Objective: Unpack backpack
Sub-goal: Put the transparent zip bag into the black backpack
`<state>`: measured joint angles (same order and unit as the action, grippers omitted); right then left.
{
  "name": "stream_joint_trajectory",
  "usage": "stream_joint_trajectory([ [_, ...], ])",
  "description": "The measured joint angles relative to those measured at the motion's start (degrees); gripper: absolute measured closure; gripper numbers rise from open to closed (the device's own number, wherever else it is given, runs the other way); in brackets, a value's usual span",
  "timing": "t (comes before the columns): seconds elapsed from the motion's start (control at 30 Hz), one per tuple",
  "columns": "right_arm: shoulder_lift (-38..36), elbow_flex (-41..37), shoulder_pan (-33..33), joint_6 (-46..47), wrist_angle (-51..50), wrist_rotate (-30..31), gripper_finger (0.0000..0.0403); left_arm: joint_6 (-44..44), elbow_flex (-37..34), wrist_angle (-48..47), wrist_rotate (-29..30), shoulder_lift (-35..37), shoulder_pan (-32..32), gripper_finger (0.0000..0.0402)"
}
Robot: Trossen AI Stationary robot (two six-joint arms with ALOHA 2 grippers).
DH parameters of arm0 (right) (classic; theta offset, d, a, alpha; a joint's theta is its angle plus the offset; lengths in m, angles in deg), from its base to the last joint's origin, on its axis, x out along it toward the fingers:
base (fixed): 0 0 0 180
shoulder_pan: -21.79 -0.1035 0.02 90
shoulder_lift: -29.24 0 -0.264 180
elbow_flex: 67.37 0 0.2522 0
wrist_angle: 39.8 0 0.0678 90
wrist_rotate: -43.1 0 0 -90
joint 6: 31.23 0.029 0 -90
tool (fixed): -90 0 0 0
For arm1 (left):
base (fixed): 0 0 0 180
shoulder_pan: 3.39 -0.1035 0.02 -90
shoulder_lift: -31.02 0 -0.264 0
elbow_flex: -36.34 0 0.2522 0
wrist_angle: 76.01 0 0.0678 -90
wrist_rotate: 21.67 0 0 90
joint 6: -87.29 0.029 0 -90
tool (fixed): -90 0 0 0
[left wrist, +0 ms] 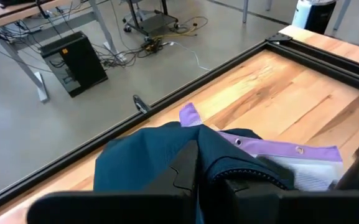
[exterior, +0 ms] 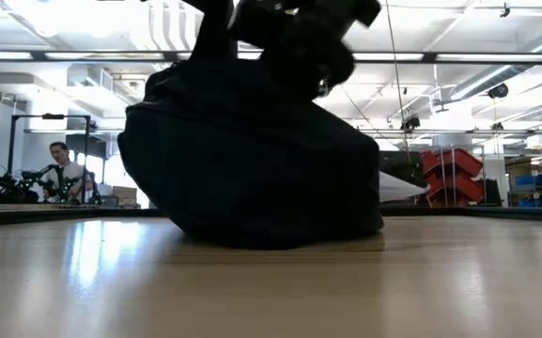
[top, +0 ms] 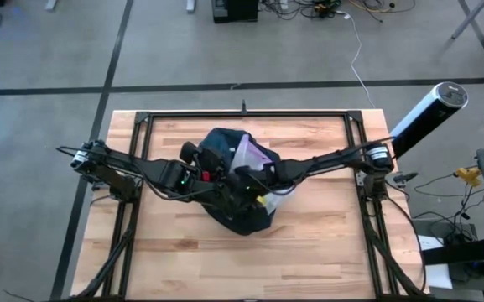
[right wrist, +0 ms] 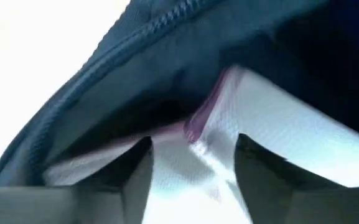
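Right gripper is nearest the lens in its own wrist view: two dark fingers parted w/ a clear gap, nothing clamped between them that we can see, tips pointing into the backpack's mouth. Just past the tips lies the clear pouch w/ its purple edge, under the zipper line that runs from lower left to upper centre of that frame. We judge the coming move turns on this: pouch sits straight ahead of the open fingers, inside the opening, its purple edge running across the fingers rather than along them, so a short push fwd then a close should catch it. Backpack sits at centre of the wooden table in the high view, slumped, long axis roughly upper left to lower right, pouch poking out at its upper right. Left gripper is shut on a fold of the backpack fabric at the bag's left side, prob. holding the mouth up. Right arm is the nearer one to the pouch. Count: 1 backpack, 1 pouch visible, 2 arms, both over the bag. One person stands far off at left of the low view.
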<state>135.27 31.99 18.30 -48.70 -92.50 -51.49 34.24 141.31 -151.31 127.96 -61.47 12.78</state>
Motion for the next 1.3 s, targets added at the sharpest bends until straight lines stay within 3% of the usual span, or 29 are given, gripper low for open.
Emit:
stream_joint_trajectory([
  [0.13,-5.3,-0.5,0.7,2.5,-11.3,1.5,0.0164,0.0,-0.4,-0.2,0.0,-0.1,-0.1,0.0396],
  [0.33,-16.0,-7.8,4.6,4.9,-16.5,13.1,0.0201,-0.7,-0.4,1.4,0.5,-0.2,-0.2,0.0396],
  [0.53,-23.1,-20.5,9.7,11.4,-8.5,12.6,0.027,3.7,-0.6,8.6,0.9,-1.7,-1.0,0.0396],
  [0.7,-20.4,-28.0,8.1,15.7,1.4,12.6,0.0372,11.3,-0.7,12.3,-1.6,-3.5,-1.9,0.0396],
  [0.9,-13.9,-29.7,4.6,19.8,10.0,13.4,0.0396,11.5,-0.7,11.2,-5.2,-4.7,-2.1,0.0396],
  [1.13,-11.7,-25.9,0.7,15.8,32.7,1.8,0.0402,12.1,-0.5,11.9,-5.5,-2.7,-1.6,0.0396],
  [1.3,-15.6,-20.4,0.2,10.6,27.8,1.8,0.0402,12.4,-0.5,10.5,-5.5,-1.0,-1.3,0.0396],
])
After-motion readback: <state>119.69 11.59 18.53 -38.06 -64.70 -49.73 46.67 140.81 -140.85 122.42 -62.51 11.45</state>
